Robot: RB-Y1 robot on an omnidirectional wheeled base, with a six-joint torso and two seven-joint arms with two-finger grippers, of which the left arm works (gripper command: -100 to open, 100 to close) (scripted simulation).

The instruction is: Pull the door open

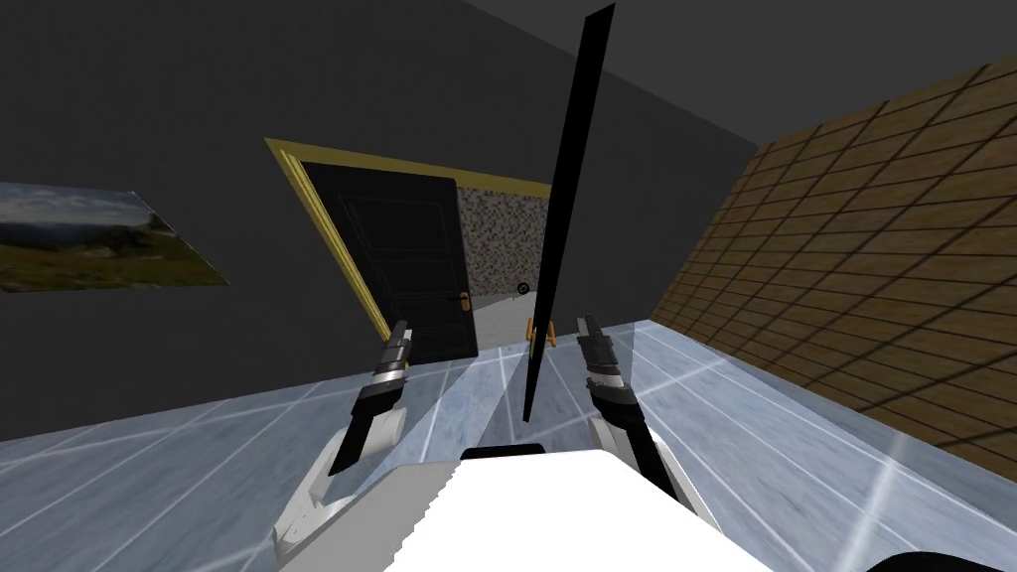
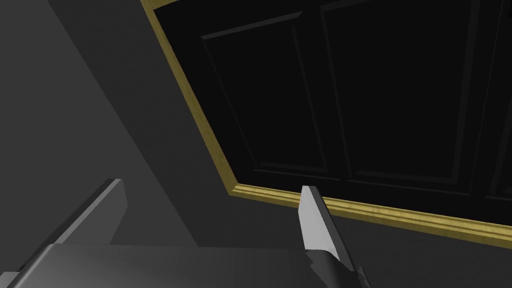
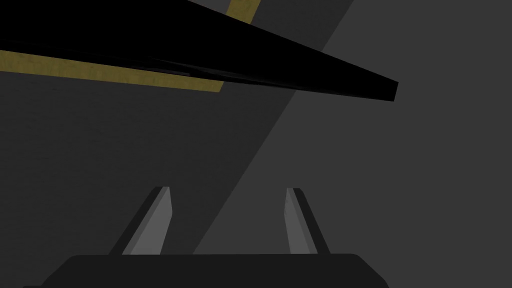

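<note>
- Door [image 1: 566, 199]: a black leaf seen edge-on, standing between my two pincers and swung well out of its yellow frame [image 1: 328, 233]. I judge it already largely open.
- Handling, as judged: a stiff, hinged slab, probably fairly heavy. It will move only in an arc about its hinge, so any pull should follow that arc. The faces look smooth and likely slippery, and the thin edge gives my blades little to pinch.
- Hold point: the yellow handle [image 1: 537, 335], low on the leaf, just beside my right pincer [image 1: 586, 324] on its inner side.
- Right pincer: fingers [image 3: 155, 220] spread wide, holding nothing. The door's edge passes ahead of the tips, apart from them.
- Left pincer [image 1: 400, 331]: likewise wide and empty, fingers [image 2: 315, 225] pointing at a second leaf [image 2: 350, 100], black and panelled, shut in the frame ahead.
- Surroundings: pale tiled floor [image 1: 199, 447] beneath both pincers; wood wall [image 1: 874, 268] well off beyond the right pincer; picture [image 1: 89, 238] well off beyond the left.
- Obstruction: I see nothing lying in the swing path. My own arms, one on either side of the leaf, are the nearest risk.
</note>
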